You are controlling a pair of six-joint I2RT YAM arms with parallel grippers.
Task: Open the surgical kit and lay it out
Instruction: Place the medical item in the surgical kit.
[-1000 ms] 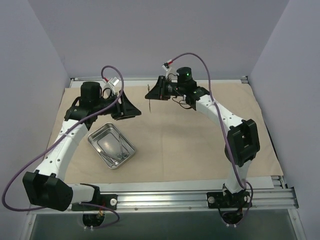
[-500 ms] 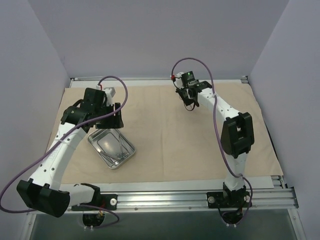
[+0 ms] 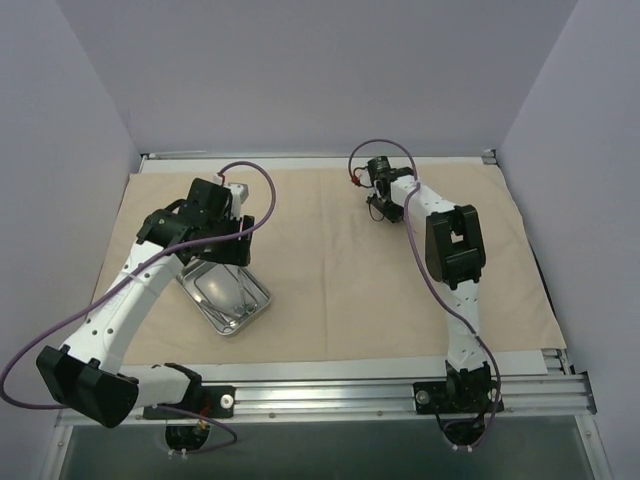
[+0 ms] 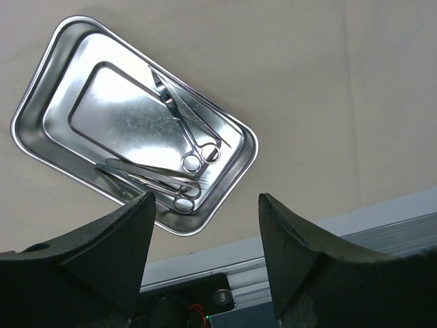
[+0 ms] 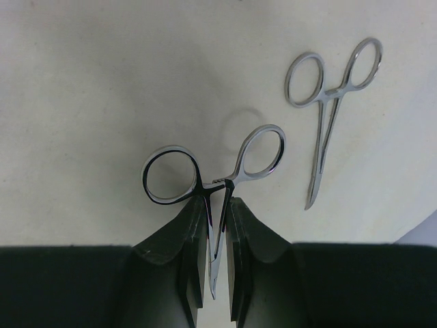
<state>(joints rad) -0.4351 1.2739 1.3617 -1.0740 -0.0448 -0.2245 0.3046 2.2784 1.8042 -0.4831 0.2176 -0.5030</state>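
right gripper (image 5: 217, 208): closed on held forceps (image 5: 220, 183), fingers pinch the shanks just below the rings, tip runs down between the fingers
held forceps: rings stick out past the fingertips, low over the cloth (image 3: 340, 290), shadow under them
loose forceps (image 5: 336, 91): flat on the cloth, just right of the held pair, not touching it, rings away from the gripper
right arm position: far middle of the cloth
left gripper (image 4: 205, 201): fingers wide apart, nothing between them, hovers above the tray (image 4: 116, 109)
tray: on left part of the cloth, set at an angle
tray contents: scissors (image 4: 179, 116) lie diagonally; more thin tools (image 4: 147, 176) bunched along one long side, kinds hard to tell
cloth: spread flat over the table
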